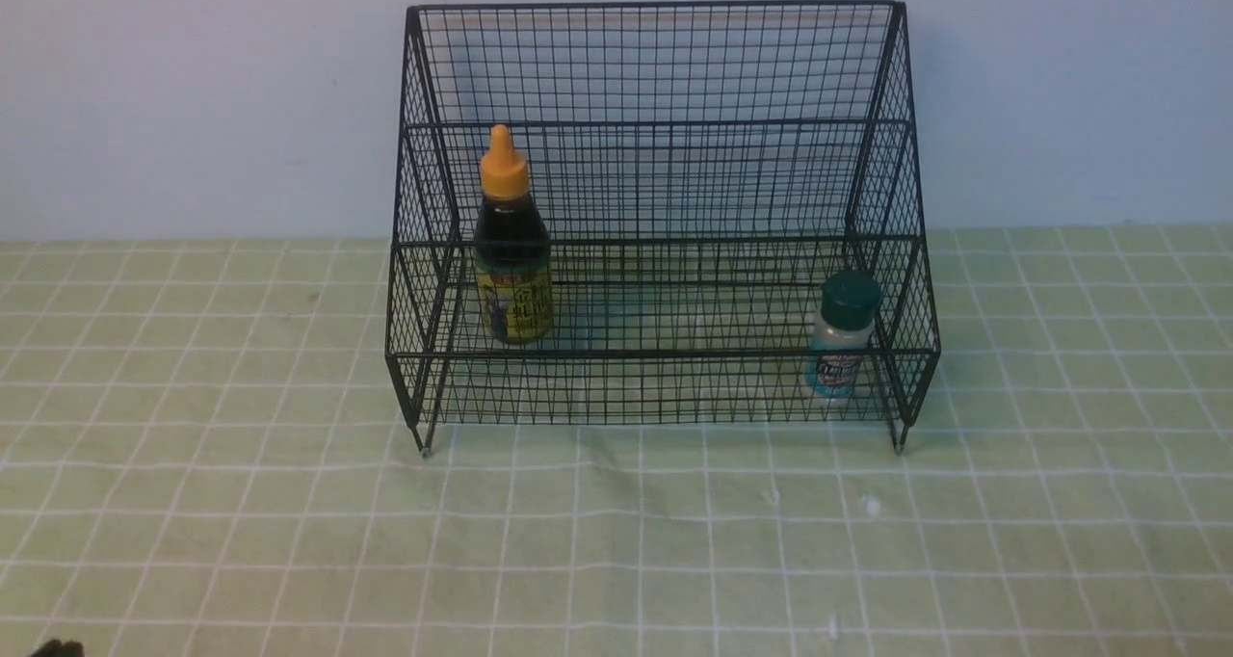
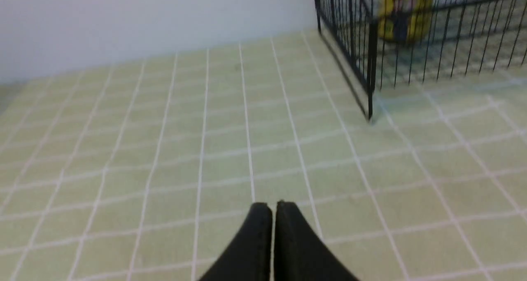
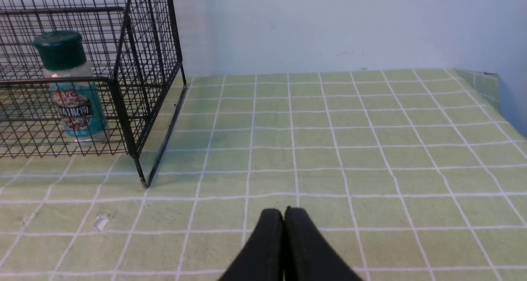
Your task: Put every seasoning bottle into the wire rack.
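Two seasoning bottles stand upright inside the large black wire-mesh rack (image 1: 665,204) on the green checked worktop (image 1: 616,541): the taller dark-liquid bottle with orange pointed cap (image 1: 512,243) at its left end, the small clear shaker with dark green lid (image 1: 843,337) at its right end. The left gripper (image 2: 273,209) and right gripper (image 3: 284,215) are both closed tight, empty, above bare cloth.

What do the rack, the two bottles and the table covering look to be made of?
Wire rack: thin black-coated metal mesh, probably. Tall bottle: clear, likely plastic, dark liquid visible, orange cap, glossy yellow-green label. Small shaker: clear body, dark green lid, teal label. Tablecloth: matte green checked fabric, slightly wrinkled.
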